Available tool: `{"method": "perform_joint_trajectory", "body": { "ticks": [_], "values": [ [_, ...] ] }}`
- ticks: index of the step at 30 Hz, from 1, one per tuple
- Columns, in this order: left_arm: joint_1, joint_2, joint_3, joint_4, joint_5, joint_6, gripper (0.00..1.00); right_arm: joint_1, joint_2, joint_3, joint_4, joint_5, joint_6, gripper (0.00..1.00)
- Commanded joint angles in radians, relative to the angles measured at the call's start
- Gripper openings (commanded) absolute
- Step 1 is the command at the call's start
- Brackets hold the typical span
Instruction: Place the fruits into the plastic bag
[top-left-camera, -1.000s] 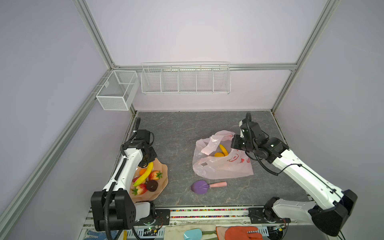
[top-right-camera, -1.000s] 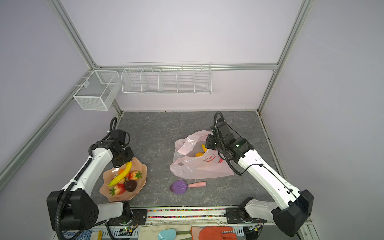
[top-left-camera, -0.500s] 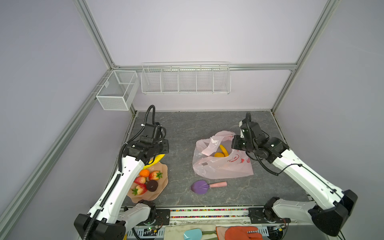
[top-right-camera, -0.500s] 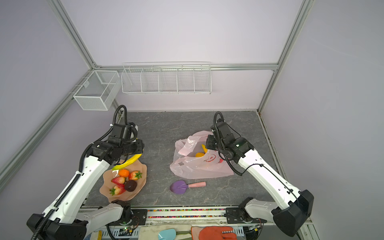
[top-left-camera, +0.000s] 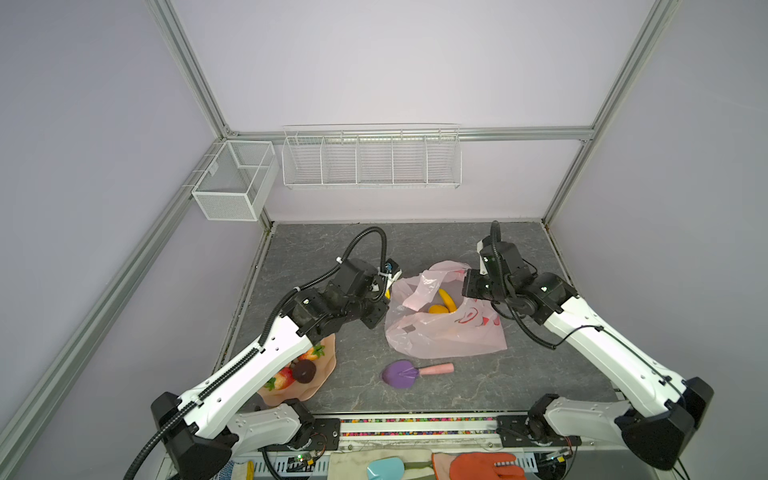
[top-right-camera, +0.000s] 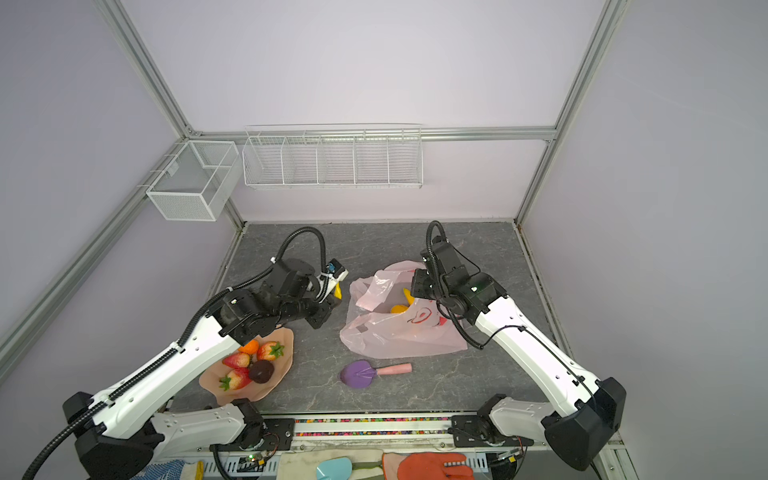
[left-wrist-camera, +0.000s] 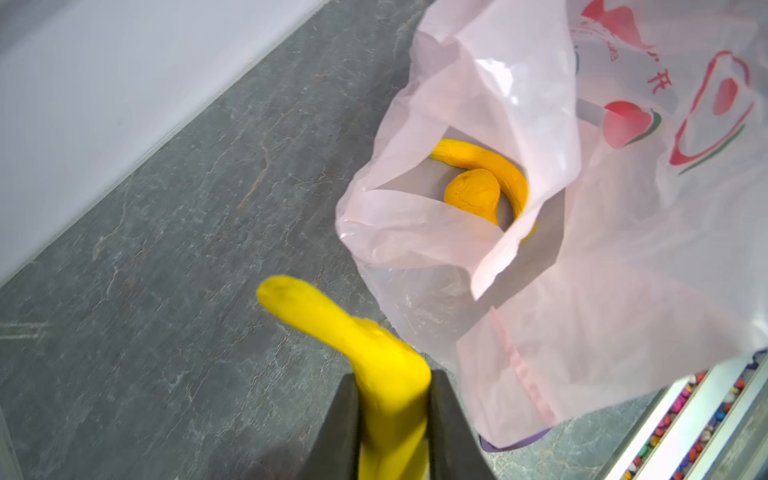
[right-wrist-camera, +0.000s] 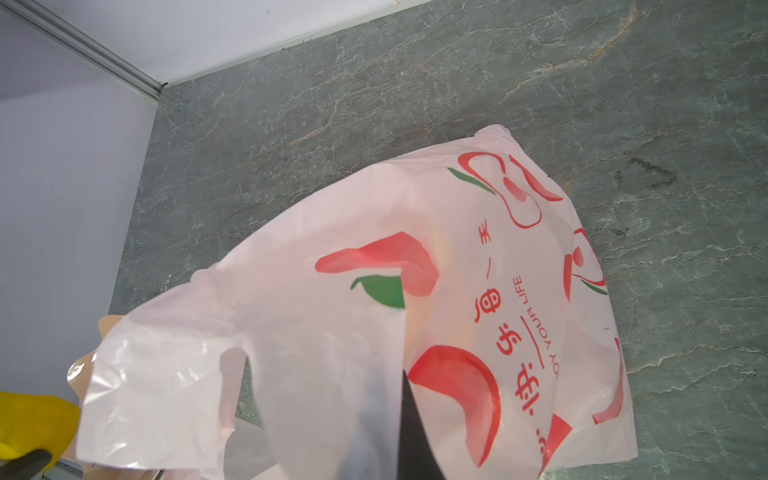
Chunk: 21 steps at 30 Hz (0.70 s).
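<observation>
The top views show the peach bowl (top-right-camera: 284, 357) at left, with strawberries (top-right-camera: 270, 350) and a dark ball (top-right-camera: 261, 371) in it. Left tool (left-wrist-camera: 392, 382) narrow, clamped on a yellow banana (left-wrist-camera: 353, 336) just beside the mouth of the plastic bag (left-wrist-camera: 623, 291). The bag lies mid-bench (top-left-camera: 316, 249). Left wrist view looks inside: bagged banana (left-wrist-camera: 494, 166), round orange fruit (left-wrist-camera: 473, 193). Right tool (right-wrist-camera: 392, 415) closed, pinching bag film. Right wrist view reads "YOUR LIFE" in red, beside red Chinese characters.
</observation>
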Motion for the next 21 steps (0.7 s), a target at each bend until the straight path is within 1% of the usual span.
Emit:
{"method": "perform_joint_trajectory", "body": {
  "ticks": [1,5,14,21],
  "values": [
    [-0.047,0.04,0.055,-0.017,0.019,0.093,0.0,-0.008,0.009,0.024,-0.013,0.002,-0.016,0.06],
    [-0.105,0.07,0.057,-0.024,-0.016,0.104,0.0,-0.007,0.011,0.026,-0.015,0.001,-0.017,0.06],
    [-0.174,0.172,0.076,-0.049,0.001,0.1,0.0,-0.008,0.012,0.028,-0.023,0.005,-0.022,0.06],
    [-0.215,0.245,0.076,-0.01,0.034,0.085,0.0,-0.009,0.01,0.029,-0.026,0.005,-0.022,0.06]
  ]
}}
